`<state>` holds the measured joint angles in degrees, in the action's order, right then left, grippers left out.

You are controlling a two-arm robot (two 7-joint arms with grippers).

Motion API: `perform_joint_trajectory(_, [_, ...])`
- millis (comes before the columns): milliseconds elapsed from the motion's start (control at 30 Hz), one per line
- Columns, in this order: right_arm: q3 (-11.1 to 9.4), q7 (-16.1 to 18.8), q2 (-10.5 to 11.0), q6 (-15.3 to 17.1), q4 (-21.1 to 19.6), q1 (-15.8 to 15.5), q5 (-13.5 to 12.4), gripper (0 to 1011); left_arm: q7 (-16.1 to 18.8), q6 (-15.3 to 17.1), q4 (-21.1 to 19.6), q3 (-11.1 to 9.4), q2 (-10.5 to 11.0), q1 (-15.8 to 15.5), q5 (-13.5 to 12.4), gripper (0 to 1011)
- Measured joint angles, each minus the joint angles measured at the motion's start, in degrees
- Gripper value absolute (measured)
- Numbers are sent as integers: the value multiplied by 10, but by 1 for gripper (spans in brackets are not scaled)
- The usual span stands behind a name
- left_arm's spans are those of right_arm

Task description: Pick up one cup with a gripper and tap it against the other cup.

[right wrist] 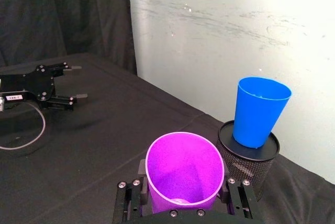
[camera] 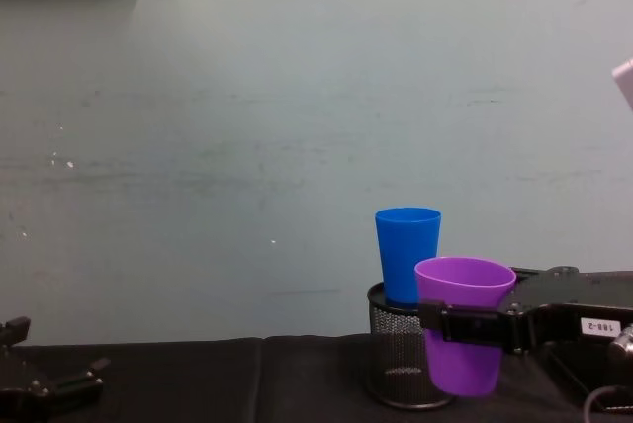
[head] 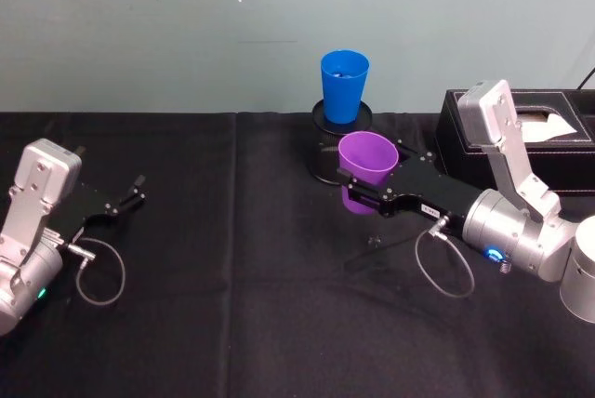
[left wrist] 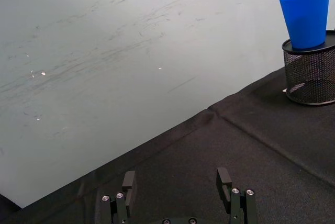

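**What Stays Out of Sight**

The blue cup (head: 343,85) stands on top of the mesh holder (head: 323,152), whose right side hides behind the purple cup (head: 368,161). The right gripper (head: 372,182) covers a band across that cup's wall. The tissue box (head: 567,161) sits partly behind the right arm (head: 516,221). Whether purple cup and holder touch, I cannot tell.

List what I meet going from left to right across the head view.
Left gripper → purple cup, held by the right gripper → tissue box. Blue cup and mesh holder overlap the purple cup, so omitted.
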<state>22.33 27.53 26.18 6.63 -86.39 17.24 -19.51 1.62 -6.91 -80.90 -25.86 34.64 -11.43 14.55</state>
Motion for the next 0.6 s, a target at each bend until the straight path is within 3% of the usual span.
perform_joint_trajectory(600, [0,0,0,0,0,0,0,741,0,0,0,0,0,0,0,1000])
